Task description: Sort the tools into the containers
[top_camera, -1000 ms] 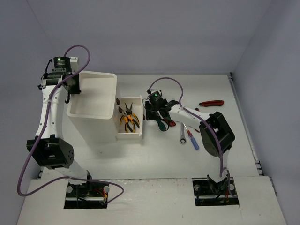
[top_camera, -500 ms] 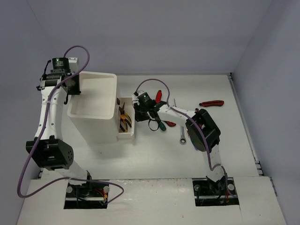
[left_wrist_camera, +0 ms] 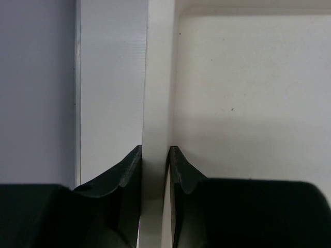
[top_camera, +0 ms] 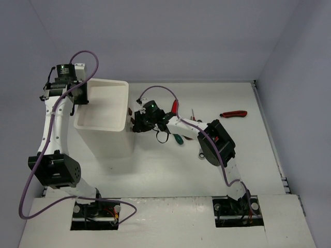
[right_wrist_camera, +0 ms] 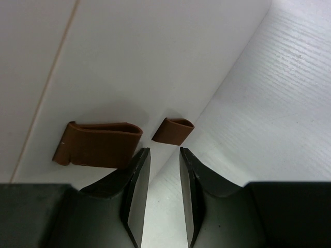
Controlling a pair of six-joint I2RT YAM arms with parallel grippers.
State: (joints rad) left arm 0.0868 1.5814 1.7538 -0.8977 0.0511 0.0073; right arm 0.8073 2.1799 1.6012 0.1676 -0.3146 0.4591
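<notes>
You have a white table (top_camera: 155, 175) spread across the middle of the top view; in the right wrist view its surface shows a fine grain; pale grey-blue walls (top_camera: 181, 36) close it in behind and on both sides; a lighter board (top_camera: 165, 217) spans the near edge.

The drawer (right_wrist_camera: 134, 62) has been pushed shut into the white box (top_camera: 103, 132) by the right gripper (right_wrist_camera: 161, 155), its brown handle (right_wrist_camera: 98, 143) now just ahead of the fingertips.
</notes>
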